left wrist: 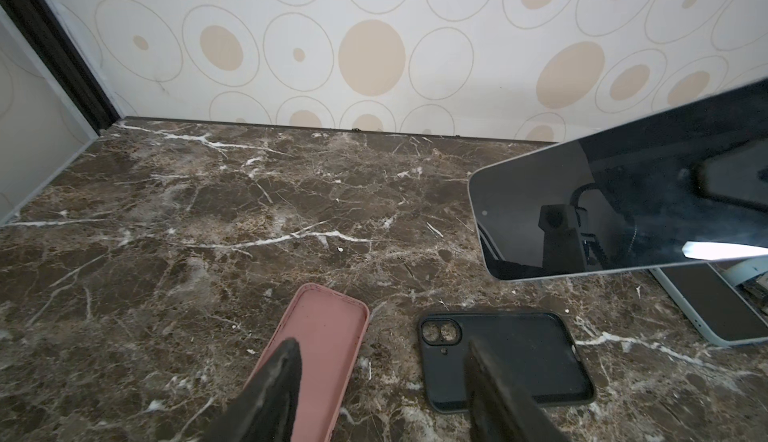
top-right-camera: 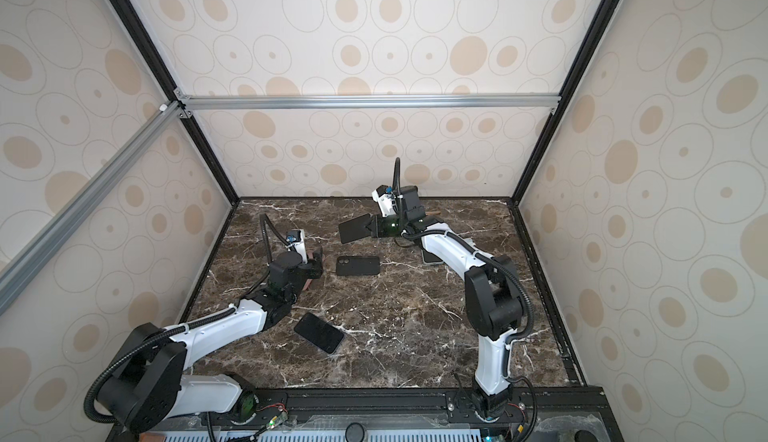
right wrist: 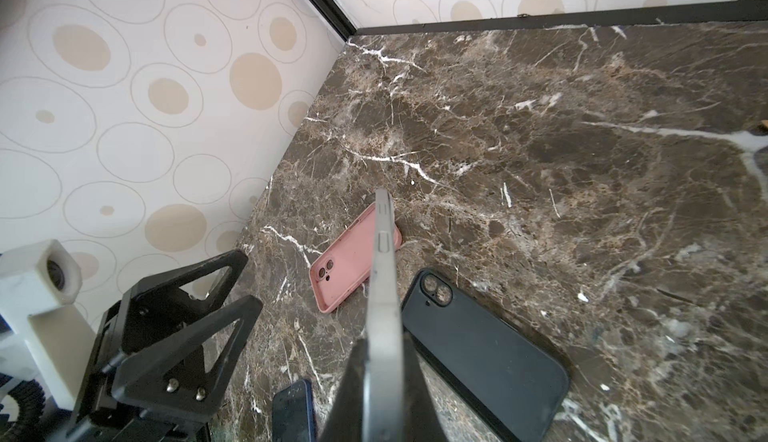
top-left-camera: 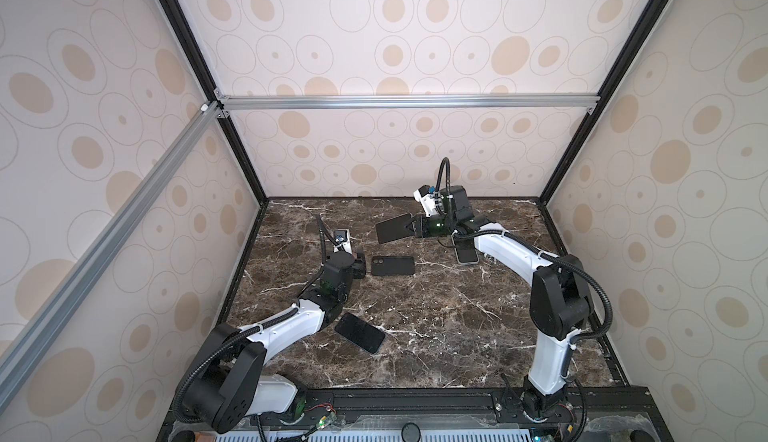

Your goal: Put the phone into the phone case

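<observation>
My right gripper (top-left-camera: 412,226) (top-right-camera: 372,227) (right wrist: 384,350) is shut on the end of a grey-framed phone (top-left-camera: 392,228) (top-right-camera: 354,228) (right wrist: 383,253) and holds it in the air over the far middle of the table, screen toward the front (left wrist: 623,207). A black phone case (top-left-camera: 392,265) (top-right-camera: 358,265) (left wrist: 515,348) (right wrist: 490,348) lies flat below it, nearer the front. A pink phone case (left wrist: 328,332) (right wrist: 347,267) lies open side up just left of the black one. My left gripper (top-left-camera: 360,265) (top-right-camera: 316,267) (left wrist: 382,361) moves part open high over the pink case, holding nothing.
A dark phone (top-left-camera: 360,333) (top-right-camera: 319,333) (right wrist: 293,411) lies at the front left by my left arm. A light-framed phone (top-left-camera: 467,253) (top-right-camera: 430,258) (left wrist: 715,311) lies under my right arm. Patterned walls close the marble table (top-left-camera: 415,336) on three sides.
</observation>
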{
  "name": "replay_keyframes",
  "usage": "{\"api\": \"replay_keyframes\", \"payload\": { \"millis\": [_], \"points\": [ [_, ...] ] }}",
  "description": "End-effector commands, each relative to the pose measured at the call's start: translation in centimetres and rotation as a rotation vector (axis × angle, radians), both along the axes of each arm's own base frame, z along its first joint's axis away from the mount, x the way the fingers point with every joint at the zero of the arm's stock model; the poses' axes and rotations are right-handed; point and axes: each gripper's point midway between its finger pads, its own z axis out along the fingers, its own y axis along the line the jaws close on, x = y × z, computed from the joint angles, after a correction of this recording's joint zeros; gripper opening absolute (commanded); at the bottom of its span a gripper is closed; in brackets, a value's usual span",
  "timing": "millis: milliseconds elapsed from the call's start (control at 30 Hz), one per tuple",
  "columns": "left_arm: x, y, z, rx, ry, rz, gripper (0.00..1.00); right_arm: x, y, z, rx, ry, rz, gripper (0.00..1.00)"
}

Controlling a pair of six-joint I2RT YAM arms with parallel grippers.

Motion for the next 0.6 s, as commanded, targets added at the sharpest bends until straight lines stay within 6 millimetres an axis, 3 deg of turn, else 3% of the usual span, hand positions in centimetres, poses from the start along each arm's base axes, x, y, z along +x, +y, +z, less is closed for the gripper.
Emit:
{"api": "replay_keyframes", "payload": {
  "millis": [0, 400, 567],
  "points": [
    [1.1, -0.4, 1.2, -0.045, -0.041, 0.001, 0.61, 0.3, 0.3, 1.2, 0.002, -0.040, 0.036, 0.00],
    [1.9, -0.7, -1.3, -0.035, 0.025, -0.002, 0.60, 0.4, -0.6, -0.3, -0.091, 0.008, 0.018, 0.00],
    [2.7, -1.0, -1.1, -0.040, 0.039, 0.011, 0.59, 0.2, -1.6, -0.1, -0.139, 0.035, -0.023, 0.00]
  ]
}}
